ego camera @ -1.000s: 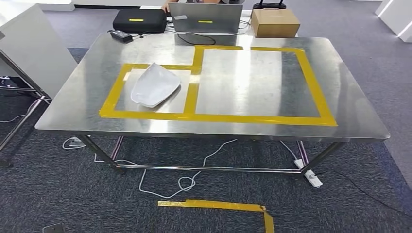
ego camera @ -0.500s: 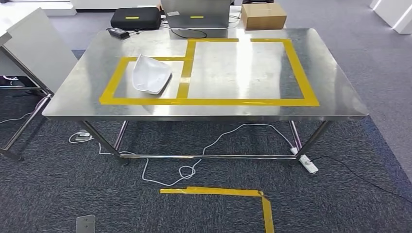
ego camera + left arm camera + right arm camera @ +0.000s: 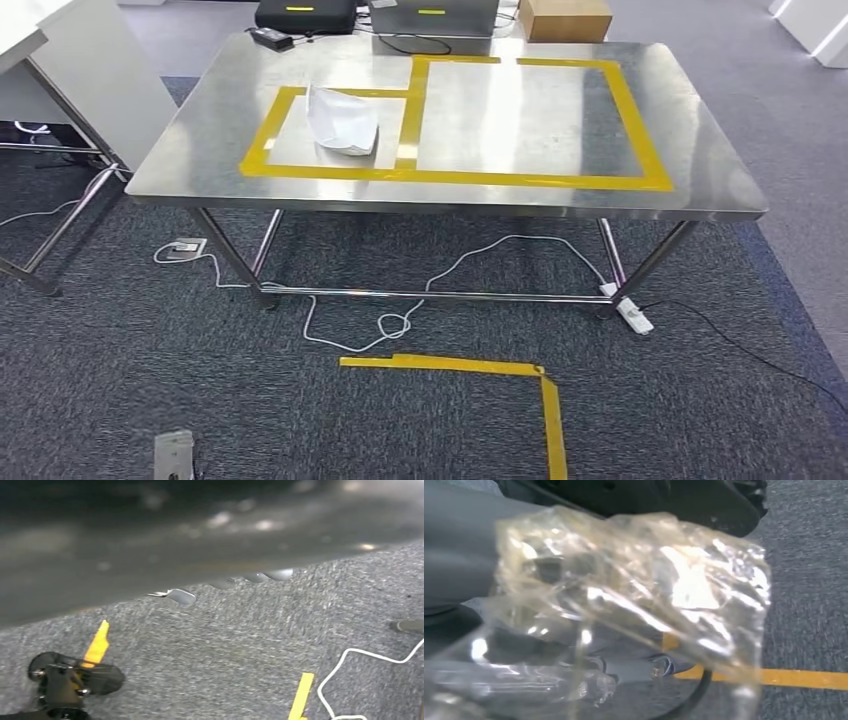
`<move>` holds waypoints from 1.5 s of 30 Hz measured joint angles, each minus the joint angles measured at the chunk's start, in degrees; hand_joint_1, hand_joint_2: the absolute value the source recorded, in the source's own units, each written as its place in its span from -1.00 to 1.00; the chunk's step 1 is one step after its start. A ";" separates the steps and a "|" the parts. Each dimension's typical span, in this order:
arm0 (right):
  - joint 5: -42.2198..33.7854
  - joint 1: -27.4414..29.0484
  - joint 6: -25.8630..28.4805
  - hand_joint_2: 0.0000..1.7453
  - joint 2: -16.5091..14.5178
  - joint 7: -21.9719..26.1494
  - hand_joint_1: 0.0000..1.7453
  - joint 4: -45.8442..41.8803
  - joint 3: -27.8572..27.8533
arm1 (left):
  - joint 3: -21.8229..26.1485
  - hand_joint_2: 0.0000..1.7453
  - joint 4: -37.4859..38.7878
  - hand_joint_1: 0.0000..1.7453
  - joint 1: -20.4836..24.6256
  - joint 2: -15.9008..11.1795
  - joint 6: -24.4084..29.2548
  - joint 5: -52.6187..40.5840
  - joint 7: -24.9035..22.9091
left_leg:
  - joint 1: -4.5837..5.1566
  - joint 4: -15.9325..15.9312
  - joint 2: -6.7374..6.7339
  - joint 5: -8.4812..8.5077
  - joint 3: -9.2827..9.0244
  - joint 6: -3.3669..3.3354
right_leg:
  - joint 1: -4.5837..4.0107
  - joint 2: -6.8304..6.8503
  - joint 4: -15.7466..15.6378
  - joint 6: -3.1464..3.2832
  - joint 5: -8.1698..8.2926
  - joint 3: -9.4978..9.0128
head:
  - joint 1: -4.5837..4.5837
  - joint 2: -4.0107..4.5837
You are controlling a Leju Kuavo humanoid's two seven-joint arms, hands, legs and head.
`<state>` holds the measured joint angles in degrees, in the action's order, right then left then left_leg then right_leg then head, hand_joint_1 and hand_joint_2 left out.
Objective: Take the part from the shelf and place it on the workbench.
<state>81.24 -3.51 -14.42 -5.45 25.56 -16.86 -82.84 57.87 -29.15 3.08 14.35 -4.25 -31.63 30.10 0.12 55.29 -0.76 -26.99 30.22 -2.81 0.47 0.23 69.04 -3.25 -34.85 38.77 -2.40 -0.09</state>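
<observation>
- I have the workbench (image 3: 700,190) square ahead in the head view, with some carpet between me and its near edge.
- The white part (image 3: 343,122) lies on the steel inside the smaller taped box (image 3: 262,140), near that box's right side and just short of the tape that divides it from the bigger taped box (image 3: 640,140).
- Nothing touches the part, and it sits free on the bench top.
- I judge the main job done: if that white shell is the piece from the shelf, it is off the shelf, on the bench and inside a marked zone.
- I see nothing left to do but stand clear, and nothing about the placement needs fixing.
- In the right wrist view, my right hand (image 3: 459,545) comes in as a grey mass with crinkled clear plastic (image 3: 639,595) across most of the picture in front of it.
- I cannot tell whether those fingers grip the plastic or lie slack behind it.
- The left wrist view is smeared, showing carpet, yellow tape and a white cable, so I cannot tell how my left hand's fingers lie.
- At the far edge sit a laptop (image 3: 432,15), a black case (image 3: 305,14) and a cardboard box (image 3: 565,18), all well apart from the part.
- A yellow floor marking (image 3: 450,365) lies on the carpet between me and the bench.
</observation>
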 joint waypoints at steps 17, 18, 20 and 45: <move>-0.14 -0.64 0.80 -1.00 1.50 0.49 -1.00 2.37 0.07 | -2.42 -1.00 -0.86 -1.00 -0.50 0.47 -0.14 2.25 -0.64 | -0.15 17.54 0.31 -6.86 8.22 3.53 | -0.09 0.34 -13.83 3.49 7.42 -8.57 | -0.63 0.00; -0.15 -0.65 0.84 -1.00 1.54 0.48 -1.00 2.41 0.07 | -2.54 -1.00 -0.87 -1.00 -0.51 0.47 -0.13 2.32 -0.66 | -0.17 17.15 0.32 -5.75 6.98 3.44 | -0.16 0.34 -13.38 3.46 7.82 -7.57 | -0.66 0.00; -0.16 -0.69 0.87 -1.00 1.57 0.46 -1.00 2.54 0.07 | -2.87 -1.00 -0.98 -1.00 -0.42 0.45 -0.08 2.48 -0.67 | -0.07 10.96 0.36 -3.30 1.94 2.76 | -0.31 0.28 -12.62 3.34 8.64 -5.84 | -0.66 0.00; 0.73 -0.45 3.52 -1.00 0.86 2.21 -1.00 3.87 0.62 | -3.99 -1.00 -2.53 -1.00 -3.50 0.10 -2.80 7.27 -1.30 | -0.23 10.36 0.19 -3.43 8.97 3.68 | 0.37 0.15 -15.04 3.15 4.95 -12.51 | -0.57 0.01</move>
<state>81.96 -3.95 -10.90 -4.58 27.77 -12.99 -82.22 53.88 -31.68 -0.43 14.45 -7.05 -24.36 28.79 -0.12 65.64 -0.57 -30.42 39.18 0.87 0.84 0.38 54.00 -0.10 -29.90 26.26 -2.98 -0.08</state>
